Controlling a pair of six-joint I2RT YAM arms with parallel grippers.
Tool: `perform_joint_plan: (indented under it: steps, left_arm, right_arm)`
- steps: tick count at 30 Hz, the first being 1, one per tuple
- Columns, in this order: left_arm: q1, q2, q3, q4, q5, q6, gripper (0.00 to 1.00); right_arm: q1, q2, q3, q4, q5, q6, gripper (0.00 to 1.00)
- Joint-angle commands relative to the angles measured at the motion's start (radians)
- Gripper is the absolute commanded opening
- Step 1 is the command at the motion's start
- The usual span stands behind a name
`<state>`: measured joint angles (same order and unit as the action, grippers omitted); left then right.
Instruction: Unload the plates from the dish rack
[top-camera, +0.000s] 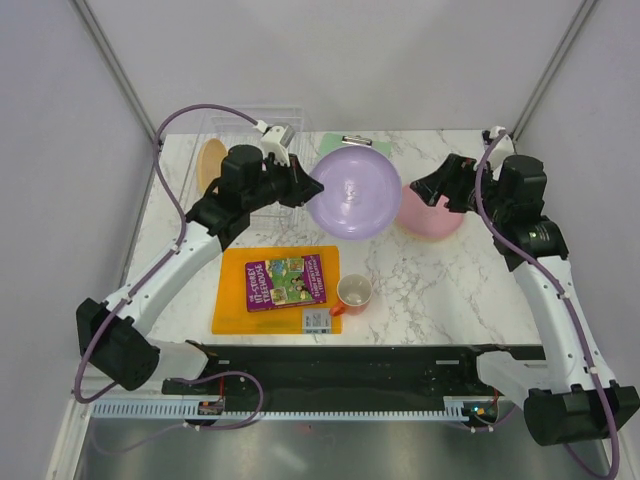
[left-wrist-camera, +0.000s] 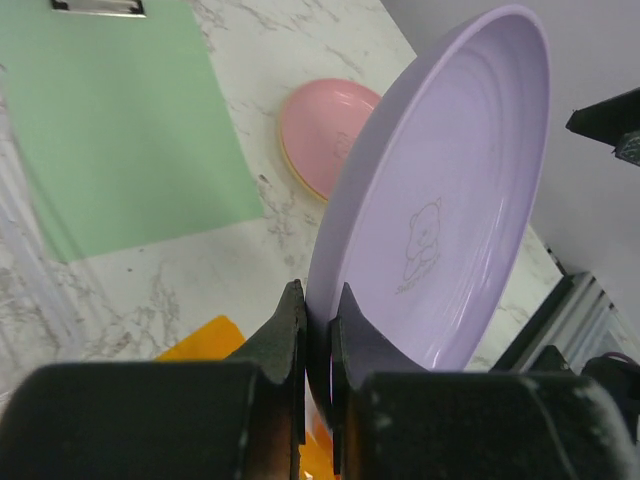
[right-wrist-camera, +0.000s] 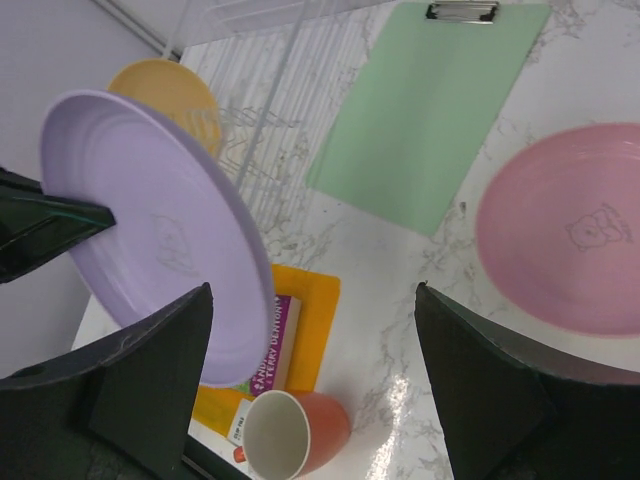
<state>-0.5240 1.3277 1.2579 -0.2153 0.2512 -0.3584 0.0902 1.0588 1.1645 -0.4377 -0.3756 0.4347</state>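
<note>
My left gripper (top-camera: 303, 186) is shut on the rim of the lilac purple plate (top-camera: 352, 192) and holds it face up above the table. In the left wrist view, both fingers (left-wrist-camera: 285, 330) pinch the plate (left-wrist-camera: 450, 200). The pink plate (top-camera: 432, 212) lies flat at the right on a yellow-orange plate whose edge shows under it (left-wrist-camera: 288, 160). My right gripper (top-camera: 432, 190) is open and empty above the pink plate (right-wrist-camera: 570, 240). Another yellow-orange plate (top-camera: 210, 165) stands in the clear dish rack (top-camera: 250, 128) at the back left.
A green clipboard (top-camera: 378, 146) lies behind the lilac plate. An orange cutting board (top-camera: 230, 300) at the front carries a purple book (top-camera: 285, 282). A small orange cup (top-camera: 353, 293) lies beside its right edge.
</note>
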Motion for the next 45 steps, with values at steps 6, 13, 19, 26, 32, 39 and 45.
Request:
perform_joint_plan:
  steps: [6,13,19,26,32,39,45]
  left_arm:
    - [0.001,0.083,-0.009,0.295,0.214,-0.234,0.02]
    - [0.001,0.169,-0.015,0.422,0.339,-0.320,0.02]
    - [0.001,0.214,-0.017,0.476,0.473,-0.352,0.02]
    - [0.007,0.162,-0.031,0.230,0.302,-0.201,1.00]
    - [-0.036,-0.010,-0.074,-0.060,-0.325,0.010,1.00]
    - [-0.070,-0.200,-0.205,-0.107,-0.676,0.163,1.00]
    - [-0.071,-0.317,-0.259,-0.119,-0.754,0.239,1.00]
  right_arm:
    - [0.008,-0.056,-0.135,0.137,-0.164,0.095,0.89]
    - [0.011,-0.014,-0.193,0.264,-0.278,0.179,0.72]
    - [0.010,0.024,-0.204,0.292,-0.299,0.183,0.00]
    - [0.002,-0.002,-0.093,0.145,-0.016,0.075,0.00]
    - [-0.073,0.074,0.026,0.004,0.311,0.004,0.00]
    - [-0.245,0.277,0.031,-0.027,0.244,0.036,0.00]
    - [-0.300,0.406,0.011,0.066,0.112,0.059,0.00]
